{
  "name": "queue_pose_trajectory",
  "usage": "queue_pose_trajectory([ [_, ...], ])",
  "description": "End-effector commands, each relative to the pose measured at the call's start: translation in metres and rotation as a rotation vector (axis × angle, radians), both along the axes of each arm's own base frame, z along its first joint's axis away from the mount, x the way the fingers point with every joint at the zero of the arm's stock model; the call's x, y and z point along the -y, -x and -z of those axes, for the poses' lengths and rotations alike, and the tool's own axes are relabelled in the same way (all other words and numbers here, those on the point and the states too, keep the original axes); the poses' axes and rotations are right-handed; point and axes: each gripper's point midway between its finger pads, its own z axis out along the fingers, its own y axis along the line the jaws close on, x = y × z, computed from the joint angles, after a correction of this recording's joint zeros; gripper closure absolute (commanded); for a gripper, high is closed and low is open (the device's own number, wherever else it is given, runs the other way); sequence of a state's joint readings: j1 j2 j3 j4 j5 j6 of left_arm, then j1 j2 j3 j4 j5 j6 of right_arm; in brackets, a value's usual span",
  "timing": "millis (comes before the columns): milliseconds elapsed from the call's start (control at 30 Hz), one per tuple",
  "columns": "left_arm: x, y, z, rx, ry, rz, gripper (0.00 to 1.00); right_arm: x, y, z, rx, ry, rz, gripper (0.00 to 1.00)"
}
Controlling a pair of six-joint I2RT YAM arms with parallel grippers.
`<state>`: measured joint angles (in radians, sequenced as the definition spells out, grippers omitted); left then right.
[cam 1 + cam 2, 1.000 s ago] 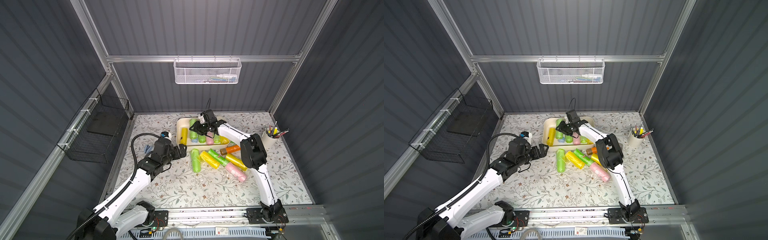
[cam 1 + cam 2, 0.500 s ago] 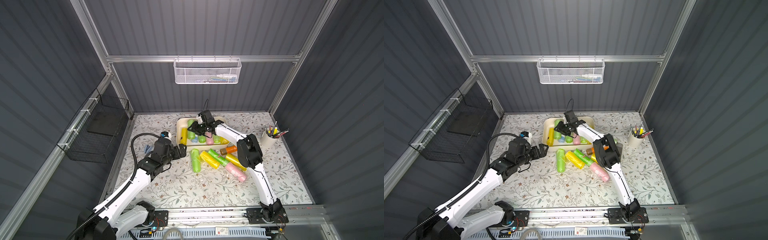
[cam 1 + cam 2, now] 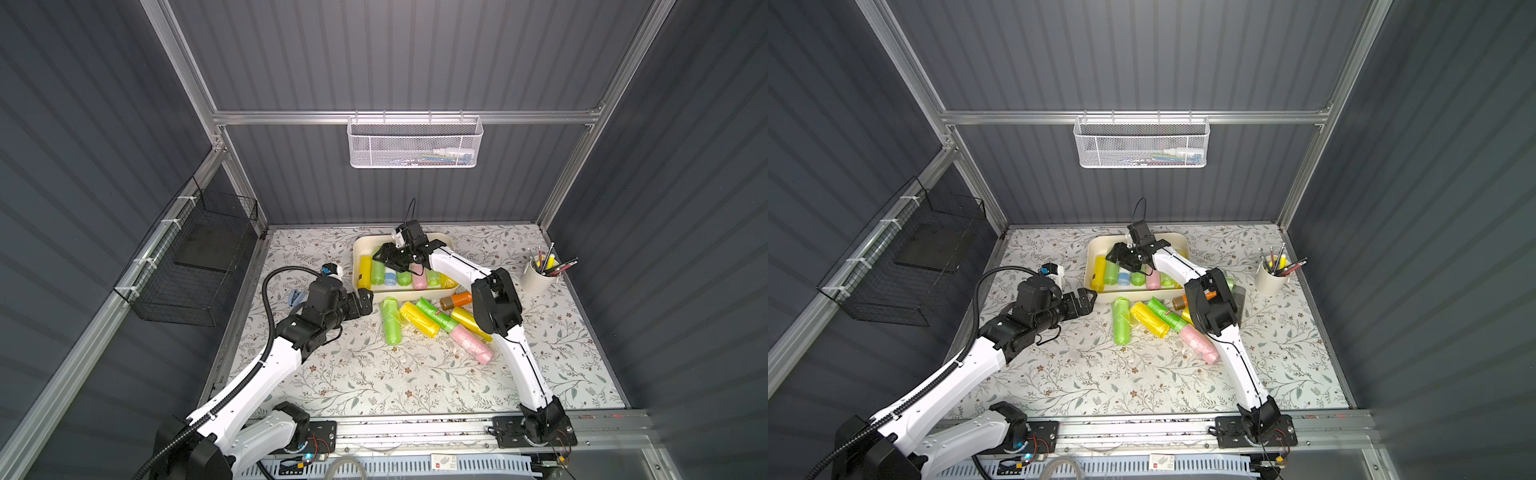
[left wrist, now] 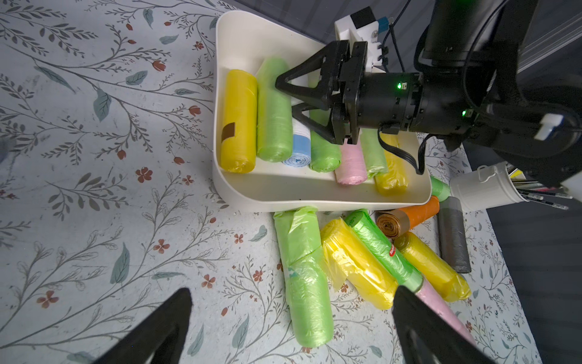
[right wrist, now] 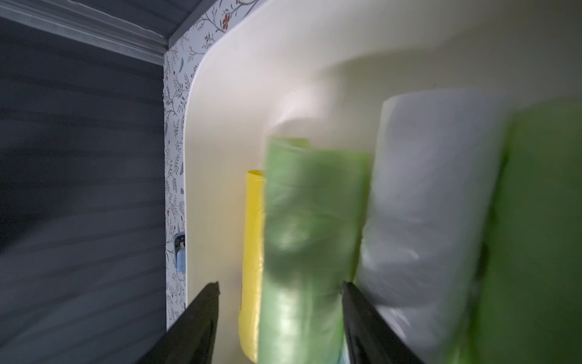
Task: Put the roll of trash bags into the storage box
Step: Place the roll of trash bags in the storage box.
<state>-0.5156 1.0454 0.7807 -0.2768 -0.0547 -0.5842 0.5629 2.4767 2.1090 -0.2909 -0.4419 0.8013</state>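
The cream-white storage box [image 3: 441, 239] [image 3: 1177, 239] stands at the back of the table with several rolls lying side by side in it. My right gripper [image 3: 381, 259] [image 3: 1115, 257] [image 4: 286, 97] [image 5: 280, 285] hangs over the box's left part, open. A light green roll of trash bags [image 5: 308, 220] [image 4: 273, 126] lies in the box between its fingers, beside a yellow roll [image 4: 237, 123]. One finger stands clear of the green roll; the other is right at its edge. My left gripper [image 3: 368, 303] [image 4: 292, 290] is wide open and empty, well above the table left of the loose rolls.
Loose rolls lie in front of the box: green [image 3: 390, 322], yellow [image 3: 417, 318], pink [image 3: 473, 345], orange [image 3: 457, 299], grey [image 4: 453, 239]. A white pen cup [image 3: 538, 276] stands at the right. A white mesh basket [image 3: 415, 143] hangs on the back wall, a black wire basket [image 3: 195, 262] on the left wall.
My right gripper has shifted left over the box and its jaws have parted, letting go of the green roll. The left arm has not moved.
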Motion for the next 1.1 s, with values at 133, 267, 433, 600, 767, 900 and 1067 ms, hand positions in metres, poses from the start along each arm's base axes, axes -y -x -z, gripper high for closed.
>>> queue_pose_trajectory([
  [133, -0.004, 0.0, -0.007, 0.026, -0.028, -0.002, 0.0, 0.01, -0.004, -0.056, 0.099, -0.026, 0.003, 0.34],
  [267, -0.004, -0.002, -0.007, 0.026, -0.032, 0.001, 0.0, 0.02, 0.0, -0.093, 0.168, -0.044, 0.015, 0.28],
  [433, -0.004, -0.004, -0.004, 0.018, -0.062, 0.005, 0.0, 0.044, 0.011, -0.148, 0.271, 0.002, 0.032, 0.01],
  [600, -0.005, -0.005, -0.005, 0.023, -0.069, -0.001, 0.0, 0.079, 0.027, -0.194, 0.364, 0.048, 0.103, 0.01],
  [767, 0.003, -0.008, -0.004, 0.024, -0.065, 0.041, 0.0, 0.109, 0.058, -0.215, 0.406, 0.076, 0.134, 0.01],
  [900, 0.013, -0.009, 0.009, -0.018, -0.05, 0.071, 0.0, 0.129, 0.087, -0.214, 0.425, 0.079, 0.148, 0.01],
  [1067, 0.024, -0.012, 0.029, -0.077, -0.031, 0.099, 0.0, 0.146, 0.119, -0.197, 0.417, 0.026, 0.183, 0.01],
])
